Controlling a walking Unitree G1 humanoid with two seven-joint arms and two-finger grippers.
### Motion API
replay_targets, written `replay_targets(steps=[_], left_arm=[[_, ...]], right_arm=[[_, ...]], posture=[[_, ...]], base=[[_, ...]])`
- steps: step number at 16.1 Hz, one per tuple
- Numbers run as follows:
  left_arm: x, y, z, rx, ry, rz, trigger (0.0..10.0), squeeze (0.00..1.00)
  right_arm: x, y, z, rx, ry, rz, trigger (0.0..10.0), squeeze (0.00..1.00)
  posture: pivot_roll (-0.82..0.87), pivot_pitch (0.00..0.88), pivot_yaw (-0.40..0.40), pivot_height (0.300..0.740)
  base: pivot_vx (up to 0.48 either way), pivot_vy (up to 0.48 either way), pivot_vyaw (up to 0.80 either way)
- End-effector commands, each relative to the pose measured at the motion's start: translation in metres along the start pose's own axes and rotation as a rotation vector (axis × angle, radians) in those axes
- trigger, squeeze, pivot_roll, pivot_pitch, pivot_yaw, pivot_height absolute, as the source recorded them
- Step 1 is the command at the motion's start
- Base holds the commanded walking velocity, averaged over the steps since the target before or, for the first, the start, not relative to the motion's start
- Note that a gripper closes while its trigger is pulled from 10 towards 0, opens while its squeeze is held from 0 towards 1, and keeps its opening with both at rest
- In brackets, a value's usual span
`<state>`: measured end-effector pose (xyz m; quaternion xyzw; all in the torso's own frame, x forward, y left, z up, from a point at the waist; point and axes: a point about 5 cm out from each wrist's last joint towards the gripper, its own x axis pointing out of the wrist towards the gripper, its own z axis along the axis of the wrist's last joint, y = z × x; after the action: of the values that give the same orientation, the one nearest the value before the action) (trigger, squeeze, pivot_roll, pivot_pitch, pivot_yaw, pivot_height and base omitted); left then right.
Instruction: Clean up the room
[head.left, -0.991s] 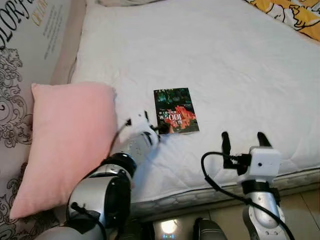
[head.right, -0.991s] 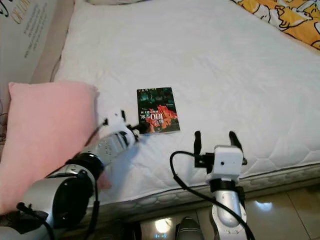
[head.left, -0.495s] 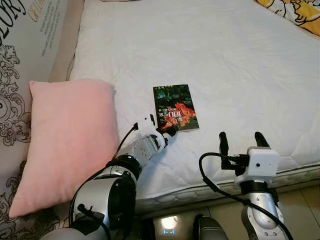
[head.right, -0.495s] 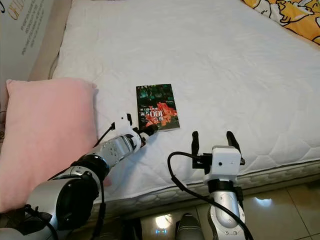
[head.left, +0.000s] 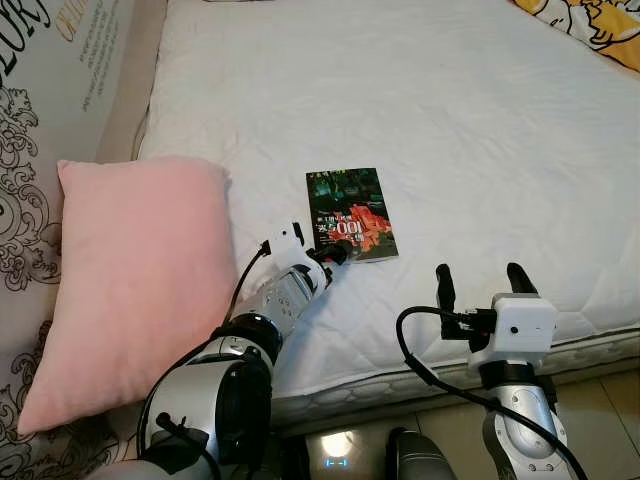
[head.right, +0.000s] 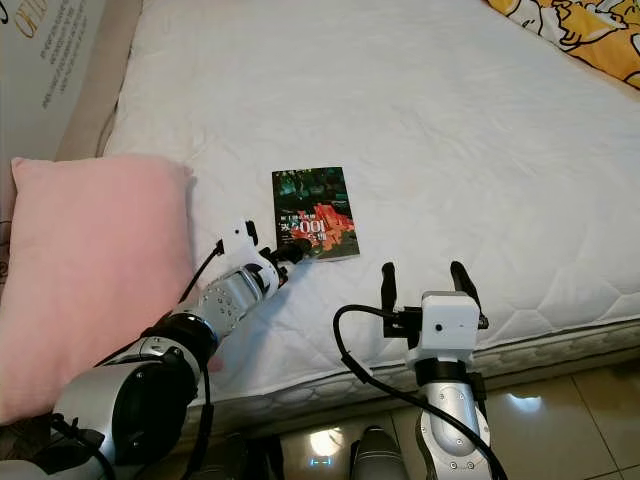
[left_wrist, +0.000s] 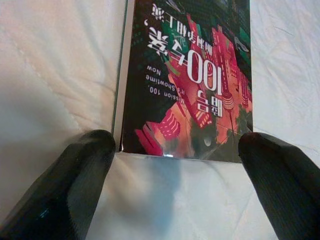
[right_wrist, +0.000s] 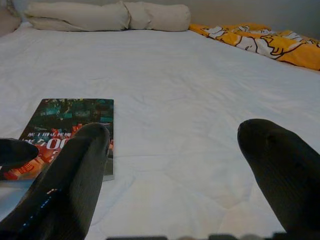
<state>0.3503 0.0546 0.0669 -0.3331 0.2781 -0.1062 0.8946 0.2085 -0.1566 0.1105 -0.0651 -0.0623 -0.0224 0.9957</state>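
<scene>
Reaching for the book (head.left: 349, 214) near the mattress's (head.left: 480, 120) front edge, the left gripper (left_wrist: 175, 165) is hovering wide-fingered at its near end, needing to close next, while the right gripper (head.left: 478, 281) is waiting spread.

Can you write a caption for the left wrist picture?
Open left claw reaching the near edge of a book on the white bed.

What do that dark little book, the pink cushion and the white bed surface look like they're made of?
The dark book with red artwork seems to be a paperback with a glossy cover, since light glints off it near the left gripper. The pink pillow looks like soft matte fabric. The white mattress appears to be quilted cloth, showing stitched lines and puckers.
</scene>
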Motion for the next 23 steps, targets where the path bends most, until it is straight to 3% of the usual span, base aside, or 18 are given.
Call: replay_targets(steps=[1,5,10,11,12,13,15,16,17,20,23], left_arm=[[0.003,-0.024,-0.040,-0.048,0.084,-0.071,10.0,0.00],[-0.001,-0.034,-0.077,0.065,0.207,-0.116,10.0,0.00],[-0.002,-0.043,-0.089,0.050,0.232,-0.144,10.0,0.00],[-0.002,-0.045,-0.090,0.055,0.228,-0.150,6.6,0.00],[-0.002,-0.045,-0.091,0.057,0.227,-0.151,6.6,0.00],[-0.001,-0.047,-0.087,0.126,0.202,-0.159,10.0,0.00],[0.001,-0.050,-0.060,0.358,0.041,-0.178,10.0,0.00],[-0.001,-0.052,-0.039,0.502,-0.089,-0.181,10.0,0.00],[-0.007,-0.054,-0.017,0.586,-0.225,-0.191,10.0,0.00],[-0.034,-0.059,0.024,0.730,-0.484,-0.224,10.0,0.00],[-0.058,-0.048,0.043,0.817,-0.583,-0.203,10.0,0.00]], right_arm=[[-0.001,0.001,0.001,-0.005,0.007,0.009,10.0,0.16],[0.000,0.003,0.001,-0.007,0.003,0.016,10.0,0.16],[-0.006,0.003,0.002,-0.018,0.006,0.028,10.0,0.16],[-0.007,0.003,0.003,-0.019,0.007,0.029,10.0,0.16],[-0.007,0.003,0.003,-0.019,0.007,0.029,10.0,0.16],[-0.006,0.004,0.003,-0.020,0.005,0.028,10.0,0.16],[0.000,0.004,0.003,-0.016,-0.007,0.025,10.0,0.16],[0.005,0.005,0.002,-0.011,-0.017,0.024,10.0,0.16],[0.012,0.007,0.002,-0.003,-0.031,0.024,10.0,0.16],[0.029,0.012,0.004,0.009,-0.063,0.029,10.0,0.15],[0.044,0.017,0.004,0.024,-0.087,0.037,10.0,0.15]], posture=[[-0.29,0.170,0.076,0.740],[-0.29,0.180,0.075,0.740],[-0.30,0.203,0.070,0.740],[-0.30,0.205,0.070,0.740],[-0.30,0.205,0.070,0.740],[-0.30,0.198,0.072,0.740],[-0.28,0.178,0.078,0.740],[-0.26,0.161,0.083,0.740],[-0.24,0.142,0.086,0.740],[-0.19,0.097,0.094,0.740],[-0.13,0.055,0.096,0.740]], base=[[0.000,0.000,0.00],[0.000,0.000,0.00],[0.000,0.000,0.00],[0.000,0.000,0.00],[0.000,0.000,0.00],[0.000,0.000,0.00],[0.000,0.000,0.00],[0.000,0.000,0.00],[0.000,0.000,0.00],[0.000,0.000,0.00],[0.000,0.000,0.00]])
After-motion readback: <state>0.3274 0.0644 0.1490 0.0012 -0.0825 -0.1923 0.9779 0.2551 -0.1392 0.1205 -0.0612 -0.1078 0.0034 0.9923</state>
